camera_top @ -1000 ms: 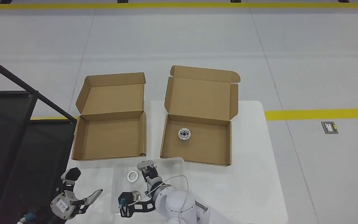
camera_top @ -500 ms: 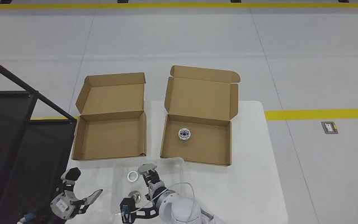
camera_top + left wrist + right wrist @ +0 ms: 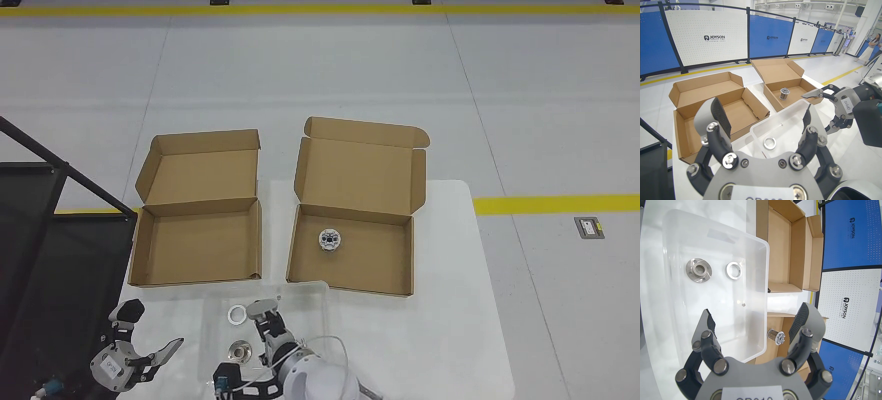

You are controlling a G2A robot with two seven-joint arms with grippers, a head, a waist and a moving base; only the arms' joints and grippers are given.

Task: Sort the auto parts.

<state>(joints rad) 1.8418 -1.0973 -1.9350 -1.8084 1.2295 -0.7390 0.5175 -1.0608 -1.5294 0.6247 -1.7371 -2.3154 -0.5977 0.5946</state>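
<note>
A clear plastic bin (image 3: 300, 287) at the table's near edge holds a silver ring (image 3: 237, 315) and a flanged metal hub (image 3: 239, 351). In the right wrist view the ring (image 3: 733, 271) and the hub (image 3: 699, 270) lie side by side on the bin's floor. My right gripper (image 3: 754, 315) hovers open over the bin's other end (image 3: 766, 279), holding nothing. A toothed cylindrical part (image 3: 330, 239) stands in the right cardboard box (image 3: 370, 255). My left gripper (image 3: 761, 111) is open and empty at the near left, apart from the bin (image 3: 761, 125).
The left cardboard box (image 3: 195, 245) has nothing in it; both boxes have their lids folded back. A black frame (image 3: 40, 250) stands left of the table. Bare white tabletop (image 3: 450, 300) lies to the right of the bin.
My right arm has drawn back toward the table's near edge, and the flanged hub now shows on the bin floor. The left gripper has not moved.
</note>
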